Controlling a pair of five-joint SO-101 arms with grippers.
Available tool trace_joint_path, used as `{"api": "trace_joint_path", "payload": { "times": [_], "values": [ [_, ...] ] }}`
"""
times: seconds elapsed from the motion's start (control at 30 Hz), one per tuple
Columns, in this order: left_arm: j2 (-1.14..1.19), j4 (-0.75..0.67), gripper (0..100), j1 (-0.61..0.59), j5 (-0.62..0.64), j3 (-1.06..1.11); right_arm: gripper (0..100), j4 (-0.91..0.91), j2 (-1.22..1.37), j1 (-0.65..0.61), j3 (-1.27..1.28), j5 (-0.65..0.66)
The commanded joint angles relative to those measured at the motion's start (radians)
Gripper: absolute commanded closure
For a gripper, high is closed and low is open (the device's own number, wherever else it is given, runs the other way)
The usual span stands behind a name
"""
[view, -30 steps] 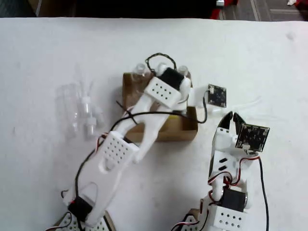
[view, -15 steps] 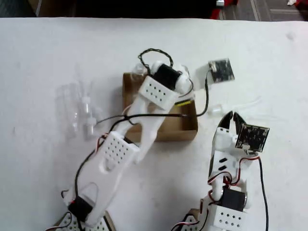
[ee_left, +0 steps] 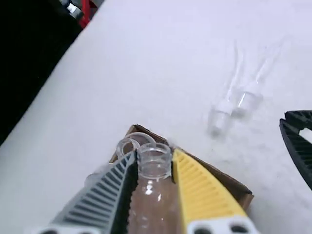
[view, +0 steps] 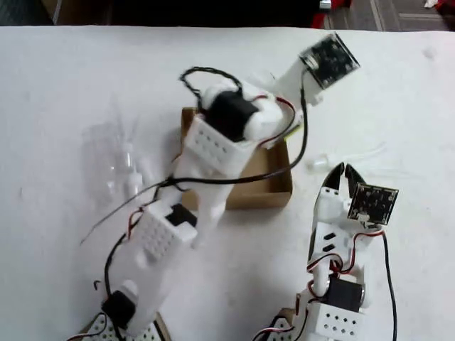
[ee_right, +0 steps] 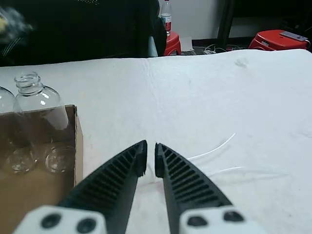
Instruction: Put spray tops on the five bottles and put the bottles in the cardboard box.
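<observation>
A: Log, nearest first. Right arm?
B: Lower right of the high view. The right gripper [ee_right: 151, 152] sits low over the table [view: 398, 106]. Its jaws are almost pressed together, a thin slit, nothing between them. Loose spray tops [view: 333, 158] lie just past its tips, centre right.
A: Box?
B: Cardboard box [view: 264, 186], mid-frame. Open-necked bottles [ee_right: 30, 92] stand in it, with no tops on those I can see.
A: Left arm?
B: Above the box's far side. The left gripper [ee_left: 155, 157] pinches one clear bottle [ee_left: 154, 200] below its bare neck, grey and yellow fingers either side. More clear pieces [view: 119, 160] lie left of the box; bottles and tops are hard to tell apart there.
A: Step?
B: Judgement: capping stage, no capped bottle seen. The held bottle needs a top.
A: Next move?
B: Likely bring the neck towards the centre-right tops. The right jaws must spread, take one top and feed its tube into the neck. Slim tube, small opening: alignment is the risk.
</observation>
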Motion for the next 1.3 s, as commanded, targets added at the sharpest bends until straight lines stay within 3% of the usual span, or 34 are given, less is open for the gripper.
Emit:
{"api": "trace_joint_path", "payload": {
  "times": [0.0,0.23,0.7,1.07,1.27],
  "values": [
    [-0.163,0.009,96,0.01,0.021,-0.031,98.1,-0.024,-0.005,-0.004,0.0,0.014],
    [-0.306,0.009,96,0.012,0.295,-0.031,98.1,-0.024,-0.005,-0.004,0.002,0.014],
    [-0.527,0.011,96,0.001,0.299,-0.015,98.1,-0.024,-0.005,-0.007,0.003,0.014],
    [-0.97,-0.006,98,-0.004,0.293,0.658,98.1,-0.038,-0.005,-0.012,0.014,0.014],
    [-1.175,-0.135,98,-0.104,0.293,0.971,98.1,-0.035,-0.005,-0.012,0.014,0.014]
  ]
}}
